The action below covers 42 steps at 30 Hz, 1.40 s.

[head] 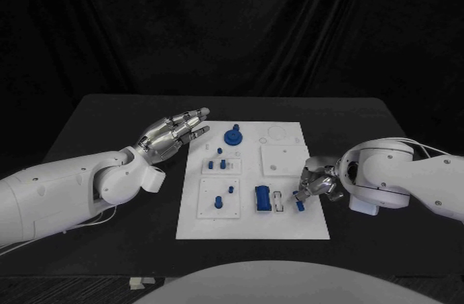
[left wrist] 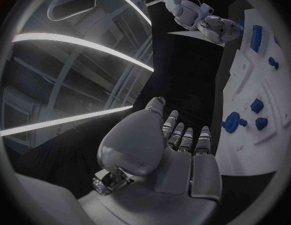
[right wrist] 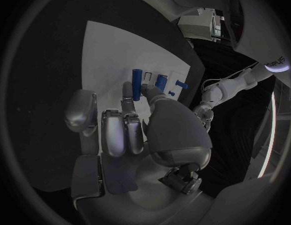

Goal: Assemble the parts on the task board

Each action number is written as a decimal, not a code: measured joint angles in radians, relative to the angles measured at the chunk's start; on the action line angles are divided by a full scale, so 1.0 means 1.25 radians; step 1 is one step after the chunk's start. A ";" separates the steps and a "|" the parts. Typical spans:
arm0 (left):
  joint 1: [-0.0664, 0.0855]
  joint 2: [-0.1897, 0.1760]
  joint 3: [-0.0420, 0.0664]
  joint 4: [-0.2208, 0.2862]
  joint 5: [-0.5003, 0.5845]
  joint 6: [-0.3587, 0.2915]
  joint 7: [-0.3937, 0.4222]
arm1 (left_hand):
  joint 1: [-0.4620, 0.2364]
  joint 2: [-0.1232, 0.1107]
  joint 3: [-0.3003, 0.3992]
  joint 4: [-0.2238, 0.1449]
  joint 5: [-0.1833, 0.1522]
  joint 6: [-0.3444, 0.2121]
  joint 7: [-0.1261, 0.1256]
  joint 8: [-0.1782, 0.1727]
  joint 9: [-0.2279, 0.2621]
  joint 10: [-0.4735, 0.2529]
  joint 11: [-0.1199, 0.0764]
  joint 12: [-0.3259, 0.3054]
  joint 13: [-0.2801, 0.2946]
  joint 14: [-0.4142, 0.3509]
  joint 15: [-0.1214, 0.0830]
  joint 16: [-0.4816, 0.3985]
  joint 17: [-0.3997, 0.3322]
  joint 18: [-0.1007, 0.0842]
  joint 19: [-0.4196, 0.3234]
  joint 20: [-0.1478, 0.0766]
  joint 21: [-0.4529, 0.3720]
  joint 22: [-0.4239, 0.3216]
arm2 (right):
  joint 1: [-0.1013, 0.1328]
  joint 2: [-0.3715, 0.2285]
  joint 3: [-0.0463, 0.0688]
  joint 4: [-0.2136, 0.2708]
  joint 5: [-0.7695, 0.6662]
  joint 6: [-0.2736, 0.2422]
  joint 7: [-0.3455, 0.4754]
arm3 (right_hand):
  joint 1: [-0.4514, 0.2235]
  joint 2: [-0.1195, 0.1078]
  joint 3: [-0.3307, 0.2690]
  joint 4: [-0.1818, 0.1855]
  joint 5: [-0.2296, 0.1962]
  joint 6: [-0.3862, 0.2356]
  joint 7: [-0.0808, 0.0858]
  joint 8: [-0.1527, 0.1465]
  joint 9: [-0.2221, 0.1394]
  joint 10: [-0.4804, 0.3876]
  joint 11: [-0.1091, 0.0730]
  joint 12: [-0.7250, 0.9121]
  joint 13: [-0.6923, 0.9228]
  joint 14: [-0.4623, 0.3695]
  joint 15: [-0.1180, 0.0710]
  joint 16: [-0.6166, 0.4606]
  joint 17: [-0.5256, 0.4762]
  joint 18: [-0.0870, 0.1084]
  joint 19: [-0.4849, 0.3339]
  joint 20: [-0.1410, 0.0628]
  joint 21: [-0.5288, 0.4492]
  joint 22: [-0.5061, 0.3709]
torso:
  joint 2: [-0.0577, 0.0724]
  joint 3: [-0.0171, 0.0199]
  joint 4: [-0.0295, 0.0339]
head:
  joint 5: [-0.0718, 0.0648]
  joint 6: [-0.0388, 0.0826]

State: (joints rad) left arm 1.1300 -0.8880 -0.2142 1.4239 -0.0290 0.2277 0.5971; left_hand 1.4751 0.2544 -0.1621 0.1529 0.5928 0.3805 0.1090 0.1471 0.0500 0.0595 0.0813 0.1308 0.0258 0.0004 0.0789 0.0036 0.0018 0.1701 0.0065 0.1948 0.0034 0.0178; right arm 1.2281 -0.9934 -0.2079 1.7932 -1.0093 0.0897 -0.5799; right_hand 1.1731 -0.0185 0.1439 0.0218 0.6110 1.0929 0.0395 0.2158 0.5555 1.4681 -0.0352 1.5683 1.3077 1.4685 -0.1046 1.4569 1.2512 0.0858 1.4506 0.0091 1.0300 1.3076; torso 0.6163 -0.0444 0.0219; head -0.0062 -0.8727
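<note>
— Right hand (head: 316, 183) is down at the right edge of the task board (head: 253, 220), fingers curled in, pinching a small blue peg (head: 299, 204) between thumb and finger. You see it?

— I see it. From the right wrist, that peg (right wrist: 137, 84) stands upright at the fingertips (right wrist: 128, 91), just off the white plate (right wrist: 111, 50). It sits close beside the bigger blue block (head: 262, 198), with a narrow white slot (head: 278, 201) between them.

— And the left hand (head: 173, 134)?

— Off the board's upper left edge, over the black table (head: 96, 116). Palm flat, fingers stretched out and apart, gripping nothing. The left wrist camera shows the same hand (left wrist: 177, 150): fingers straight, side by side, pointing along the board (left wrist: 245, 150).

— What else is on the board?

— Near the top, a round blue knob (head: 233, 135), not far from the left hand's fingertips (head: 200, 121). Below it, a few small blue pieces (head: 218, 164) in the left column, and lower still two more little blue pegs (head: 223, 196) on a raised square panel. To the right of the knob, a plain white square plate (head: 284, 160) lies on the board, near the right hand.

— Do the two hands come near each other?

— No, well apart, one at each side of the board.
</note>
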 measured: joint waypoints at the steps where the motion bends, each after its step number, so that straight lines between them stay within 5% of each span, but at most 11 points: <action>1: 0.000 0.000 0.000 0.000 0.000 0.000 -0.001 | 0.000 0.000 0.000 0.000 0.000 0.000 0.000 0.000 0.000 0.000 0.000 0.000 0.000 0.000 0.000 0.000 0.000 0.000 0.000 0.000 0.000 0.000 | 0.000 0.005 0.000 -0.004 0.006 0.000 0.000 | 0.000 0.000 0.000 0.000 0.000 0.000 0.000 0.000 0.000 0.000 0.000 0.000 0.000 0.000 0.000 0.000 -0.001 0.000 0.000 0.000 0.000 0.000 | 0.000 0.0000 0.0001 | 0.000 0.000; 15: 0.000 0.000 0.000 0.001 0.000 0.001 -0.007 | 0.000 0.000 0.002 -0.002 0.000 -0.003 0.003 0.000 0.000 0.000 0.000 0.000 0.000 0.000 0.000 0.000 0.000 0.000 0.000 0.000 0.000 0.000 | -0.022 0.054 0.000 -0.044 0.050 -0.011 0.005 | -0.027 0.004 0.029 -0.011 -0.010 -0.004 -0.002 0.005 0.007 -0.001 0.001 0.000 0.000 -0.001 0.002 0.000 -0.012 0.000 0.000 0.000 -0.004 0.000 | 0.001 -0.0002 0.0008 | 0.000 0.000; 42: 0.000 0.001 0.000 -0.001 0.000 0.012 -0.018 | 0.003 0.003 0.008 -0.008 0.000 -0.003 0.003 0.000 -0.001 0.000 0.005 0.000 0.000 0.000 0.006 0.000 0.000 0.000 0.000 0.006 0.000 0.001 | -0.028 0.074 0.000 -0.060 0.061 -0.057 0.029 | -0.081 0.010 0.114 -0.054 -0.122 -0.020 -0.003 0.014 0.018 0.000 0.000 0.000 0.000 0.000 0.003 -0.013 -0.055 0.000 -0.006 0.000 -0.031 0.000 | 0.001 0.0001 -0.0002 | 0.001 0.000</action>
State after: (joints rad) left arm 1.1297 -0.8861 -0.2143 1.4229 -0.0290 0.2426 0.5740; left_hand 1.4790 0.2582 -0.1525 0.1433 0.5927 0.3770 0.1126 0.1471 0.0492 0.0589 0.0879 0.1307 0.0258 0.0003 0.0861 0.0036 0.0025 0.1701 0.0065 0.2019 0.0034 0.0194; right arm 1.1934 -0.9012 -0.2082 1.7184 -0.9333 0.0186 -0.5433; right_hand 1.0716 -0.0066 0.2859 -0.0458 0.4578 1.0681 0.0355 0.2327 0.5778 1.4686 -0.0357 1.5683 1.3074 1.4683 -0.1012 1.4410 1.1823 0.0858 1.4434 0.0092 0.9911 1.3073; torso 0.6169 -0.0443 0.0216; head -0.0044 -0.8727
